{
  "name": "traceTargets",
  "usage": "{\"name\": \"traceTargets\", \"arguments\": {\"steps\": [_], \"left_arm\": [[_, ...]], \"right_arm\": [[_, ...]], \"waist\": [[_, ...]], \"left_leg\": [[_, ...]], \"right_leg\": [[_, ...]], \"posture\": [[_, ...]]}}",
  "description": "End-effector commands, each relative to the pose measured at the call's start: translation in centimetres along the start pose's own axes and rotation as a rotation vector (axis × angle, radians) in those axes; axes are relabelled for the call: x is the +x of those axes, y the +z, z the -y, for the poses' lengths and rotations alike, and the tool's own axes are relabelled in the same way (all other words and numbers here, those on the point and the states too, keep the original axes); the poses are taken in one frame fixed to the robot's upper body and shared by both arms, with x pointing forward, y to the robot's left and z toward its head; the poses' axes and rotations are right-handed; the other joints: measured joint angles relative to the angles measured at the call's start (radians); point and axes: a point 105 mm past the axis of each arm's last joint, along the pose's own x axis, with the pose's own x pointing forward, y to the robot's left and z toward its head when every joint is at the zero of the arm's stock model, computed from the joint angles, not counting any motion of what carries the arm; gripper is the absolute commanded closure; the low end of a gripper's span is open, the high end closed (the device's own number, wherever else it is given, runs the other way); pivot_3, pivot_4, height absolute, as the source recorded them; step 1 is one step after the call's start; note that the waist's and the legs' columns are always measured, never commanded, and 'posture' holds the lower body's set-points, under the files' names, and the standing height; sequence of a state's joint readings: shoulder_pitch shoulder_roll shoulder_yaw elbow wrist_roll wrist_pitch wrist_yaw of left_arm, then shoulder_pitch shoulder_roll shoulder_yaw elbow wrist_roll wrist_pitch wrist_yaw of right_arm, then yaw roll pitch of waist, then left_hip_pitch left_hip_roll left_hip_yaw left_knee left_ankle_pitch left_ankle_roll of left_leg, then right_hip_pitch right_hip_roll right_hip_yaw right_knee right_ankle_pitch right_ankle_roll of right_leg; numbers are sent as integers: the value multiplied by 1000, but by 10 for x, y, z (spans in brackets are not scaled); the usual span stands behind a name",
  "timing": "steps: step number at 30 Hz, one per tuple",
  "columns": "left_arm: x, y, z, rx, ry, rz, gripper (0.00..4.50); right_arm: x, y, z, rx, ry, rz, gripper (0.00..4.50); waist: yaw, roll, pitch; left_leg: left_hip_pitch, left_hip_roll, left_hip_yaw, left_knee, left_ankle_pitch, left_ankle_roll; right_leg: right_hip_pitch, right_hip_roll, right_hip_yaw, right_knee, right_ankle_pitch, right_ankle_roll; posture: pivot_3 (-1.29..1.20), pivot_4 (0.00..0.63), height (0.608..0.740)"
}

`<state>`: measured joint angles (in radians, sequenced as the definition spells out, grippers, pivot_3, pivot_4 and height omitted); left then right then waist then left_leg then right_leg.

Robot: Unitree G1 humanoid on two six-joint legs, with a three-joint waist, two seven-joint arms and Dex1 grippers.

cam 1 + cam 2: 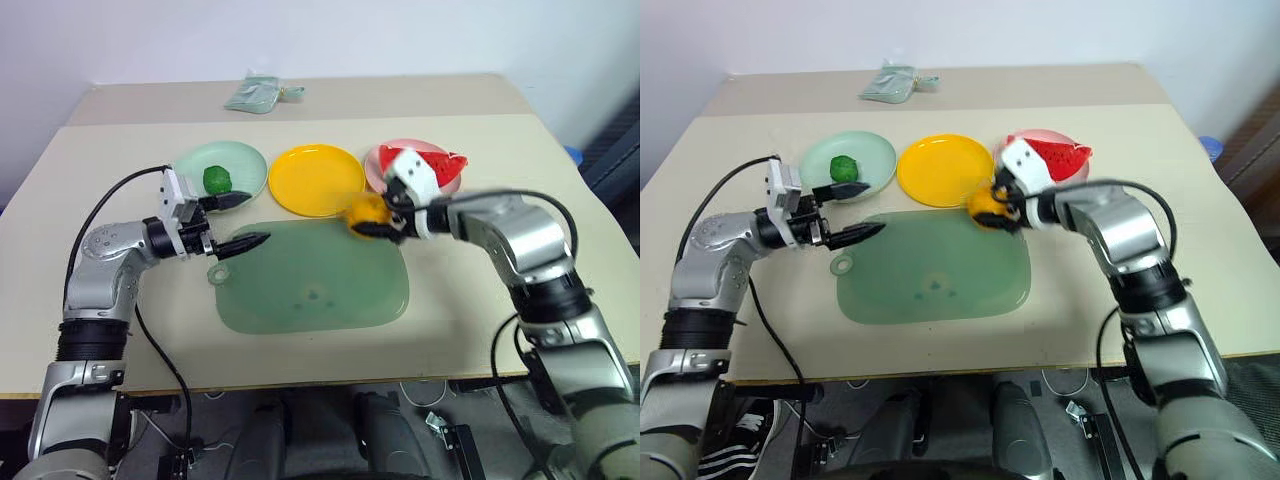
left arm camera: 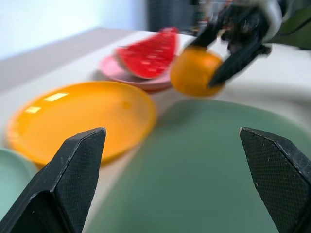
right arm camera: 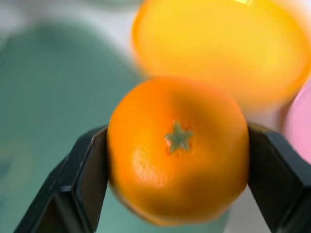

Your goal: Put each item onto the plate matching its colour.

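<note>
The right gripper (image 3: 177, 145) clamps the round orange toy fruit (image 3: 177, 148) at centre frame, above the translucent green cutting board (image 1: 310, 285). The left gripper (image 1: 238, 222) gapes empty at left. Beige wooden table (image 1: 470, 330), pale wall behind.

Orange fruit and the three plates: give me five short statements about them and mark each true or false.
1. The right gripper is shut on the orange fruit. True.
2. The red slice lies on the yellow plate. False: it lies on the pink plate.
3. The green vegetable lies on the mint green plate. True.
4. The left gripper holds the green vegetable. False: it is open and empty.
5. The yellow plate already has an item on it. False: it is bare.
</note>
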<state>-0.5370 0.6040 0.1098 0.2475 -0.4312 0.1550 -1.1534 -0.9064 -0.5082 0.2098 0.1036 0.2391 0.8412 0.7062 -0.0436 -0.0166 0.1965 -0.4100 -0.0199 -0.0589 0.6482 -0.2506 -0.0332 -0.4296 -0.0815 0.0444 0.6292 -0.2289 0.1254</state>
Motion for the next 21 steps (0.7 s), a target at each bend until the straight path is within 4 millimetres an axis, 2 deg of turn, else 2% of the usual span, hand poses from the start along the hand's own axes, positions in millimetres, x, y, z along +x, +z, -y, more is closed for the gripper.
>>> {"name": "traceTargets", "arguments": {"steps": [1,4,7,10,12,14,21], "left_arm": [[-1,4,-16,60,118,0,0],[5,-2,-25,12,246,29,0],[8,-8,-20,0,276,45,0],[7,-7,-15,-19,285,74,0],[2,-8,-15,-11,295,71,0],[-4,-10,-16,-6,306,67,0],[-11,-15,-11,5,282,72,0]], "right_arm": [[19,21,22,-21,-133,75,1188],[48,33,27,17,-191,108,1188],[68,40,23,24,-204,137,1188],[80,32,21,7,-218,114,1188],[84,29,20,16,-214,113,1188],[85,28,20,30,-206,122,144],[72,42,33,28,-224,206,45]], "waist": [[1,0,0],[2,0,0],[1,0,0],[-2,0,0],[0,0,0],[-1,0,0],[-4,0,0]], "left_leg": [[0,0,0,0,0,0],[0,0,0,0,0,0],[0,0,0,-1,0,-1],[0,0,0,-2,0,-1],[0,0,0,-2,1,-1],[0,-1,0,-2,1,-1],[0,0,0,-2,1,-1]], "right_leg": [[0,0,0,0,0,0],[0,0,0,0,0,0],[-1,0,0,1,0,0],[-1,0,0,1,0,0],[-1,0,0,1,0,0],[-1,0,0,1,0,0],[-2,0,0,1,0,0]], "posture": [[0,150,740],[0,150,740],[0,150,740],[0,150,740],[0,150,740],[0,150,740],[0,150,740]]}}
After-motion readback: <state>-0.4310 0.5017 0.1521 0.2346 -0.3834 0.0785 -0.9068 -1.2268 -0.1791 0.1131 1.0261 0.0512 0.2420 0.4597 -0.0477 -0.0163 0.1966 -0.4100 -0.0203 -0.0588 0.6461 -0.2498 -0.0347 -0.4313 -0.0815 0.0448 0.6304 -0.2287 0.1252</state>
